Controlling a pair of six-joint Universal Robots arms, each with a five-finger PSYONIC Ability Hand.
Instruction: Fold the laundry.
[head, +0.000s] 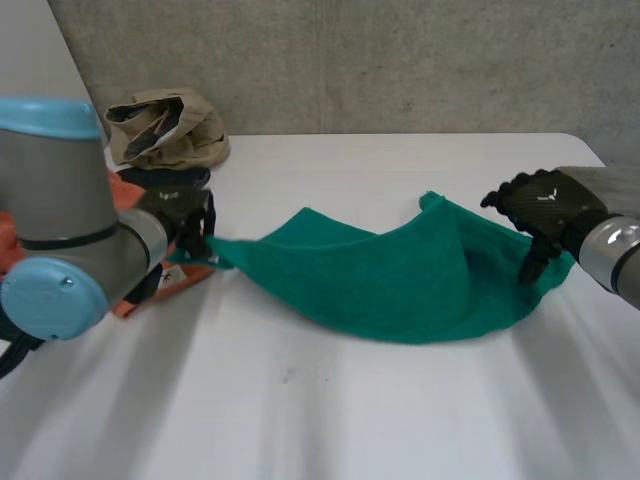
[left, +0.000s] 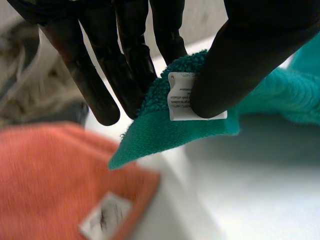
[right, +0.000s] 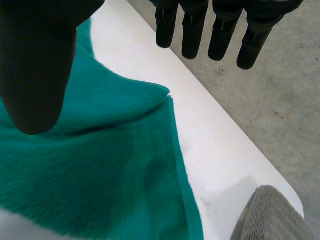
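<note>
**Across the table's middle: one corner held, the other waiting**

Across the white table (head: 330, 420) we see the green towel (head: 380, 280) stretched from hand to hand, sagging in between, with its far edge raised in a peak near the right end. Our left hand (left: 250, 55) pinches a corner of it, thumb pressing the white label (left: 182, 95) against the fingers, just above an orange cloth (left: 45, 180). A beige heap of clothes (head: 165, 130) sits at the back. Our right hand (right: 30, 60) hovers at the opposite end with fingers straight and thumb spread wide, closing on nothing we can see.

We judge the step to be spreading the towel before the first fold. Next, the right hand needs to close on the corner (right: 165, 92) lying under its fingertips, so both ends can be drawn taut and laid flat.
</note>
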